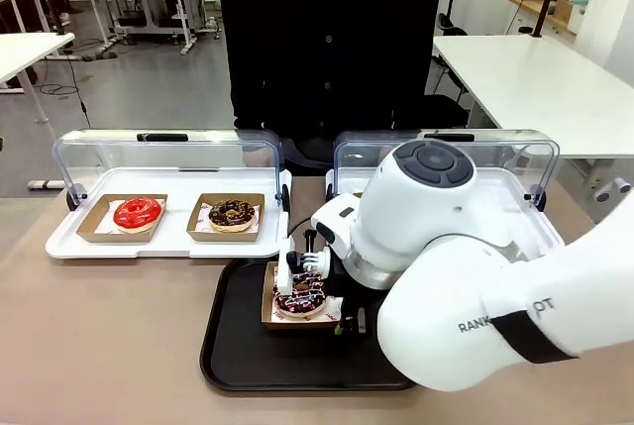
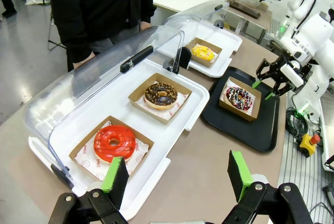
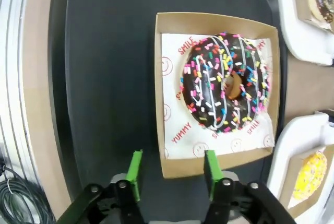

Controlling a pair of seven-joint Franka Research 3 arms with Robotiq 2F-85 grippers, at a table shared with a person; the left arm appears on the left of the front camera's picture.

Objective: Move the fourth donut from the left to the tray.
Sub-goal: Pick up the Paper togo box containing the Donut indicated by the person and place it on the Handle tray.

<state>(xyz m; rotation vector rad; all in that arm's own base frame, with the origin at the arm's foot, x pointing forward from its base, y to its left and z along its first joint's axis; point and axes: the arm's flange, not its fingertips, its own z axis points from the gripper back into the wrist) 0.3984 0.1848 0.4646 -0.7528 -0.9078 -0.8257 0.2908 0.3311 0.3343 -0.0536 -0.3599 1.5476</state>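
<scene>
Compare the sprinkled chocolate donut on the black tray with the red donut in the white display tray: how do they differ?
The fourth donut has dark chocolate glaze with coloured sprinkles and pale drizzle; the red donut is glossy red and plain. The fourth donut's holder sits on the black tray; the red donut's holder sits in a white display tray with its clear lid raised. Both are ring donuts in brown cardboard holders.

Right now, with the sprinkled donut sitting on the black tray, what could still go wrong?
1. The right gripper is open, but one green pad overlaps the edge of the cardboard holder. Pulling away could drag the holder across the tray.
2. The holder sits near the tray's far edge, beside the white display tray. A nudge might push it against that rim.
3. The fourth donut lies loose in the holder, so a bump may shift it.
</scene>
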